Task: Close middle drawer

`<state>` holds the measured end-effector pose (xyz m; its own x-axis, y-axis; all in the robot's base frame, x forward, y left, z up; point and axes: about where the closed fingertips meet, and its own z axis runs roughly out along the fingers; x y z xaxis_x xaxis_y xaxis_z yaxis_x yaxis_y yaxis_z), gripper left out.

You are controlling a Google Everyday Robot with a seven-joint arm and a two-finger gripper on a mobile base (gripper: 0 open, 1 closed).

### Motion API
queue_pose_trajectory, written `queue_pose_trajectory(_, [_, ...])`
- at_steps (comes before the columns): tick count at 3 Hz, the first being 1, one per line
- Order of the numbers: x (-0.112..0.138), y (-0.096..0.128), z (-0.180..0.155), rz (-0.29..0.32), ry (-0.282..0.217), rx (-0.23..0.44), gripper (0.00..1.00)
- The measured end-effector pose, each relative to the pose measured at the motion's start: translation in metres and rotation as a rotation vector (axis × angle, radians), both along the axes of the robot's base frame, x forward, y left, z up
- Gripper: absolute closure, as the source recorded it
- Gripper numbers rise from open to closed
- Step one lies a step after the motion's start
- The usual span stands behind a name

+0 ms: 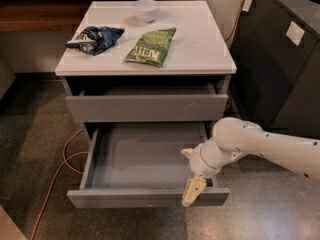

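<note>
Below everything, speckled dark floor (30,134). At right, a tall dark cabinet (280,79). In the centre, a gray stand (200,54) with a pale top. Low at the right edge, a white arm (270,146) reaching in, bent down at the wrist beside the stand's lower right.

Low in front, the middle drawer (140,156): pulled far out toward the camera, long gray tray exposed, plain slab face well forward of the stand. Directly above, the top drawer (145,107), out only slightly, with a dark gap behind its face.

Behind the stand at left, a brown wooden ledge (30,14). On the floor at left, an orange cable (64,159) curving past the middle drawer's left side.

On the stand's top: a green bag (151,45) near the middle; a blue bag (95,38) left of it, apart; a white bowl (146,9) at the back edge.

At the middle drawer's front right corner, the gripper (193,188), its cream end hanging down over the slab face. Touching the face or just in front of it: not to be told. The gripper is open.
</note>
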<state>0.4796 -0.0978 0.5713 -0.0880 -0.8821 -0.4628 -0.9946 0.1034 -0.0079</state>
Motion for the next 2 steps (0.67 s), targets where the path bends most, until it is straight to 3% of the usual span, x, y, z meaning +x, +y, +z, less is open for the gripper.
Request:
queue_pose_trajectory(1, [0.005, 0.002, -0.013, -0.021, 0.011, 0.036, 0.15])
queue_pose_trajectory(2, [0.011, 0.010, -0.030, -0.023, 0.014, 0.086, 0.38])
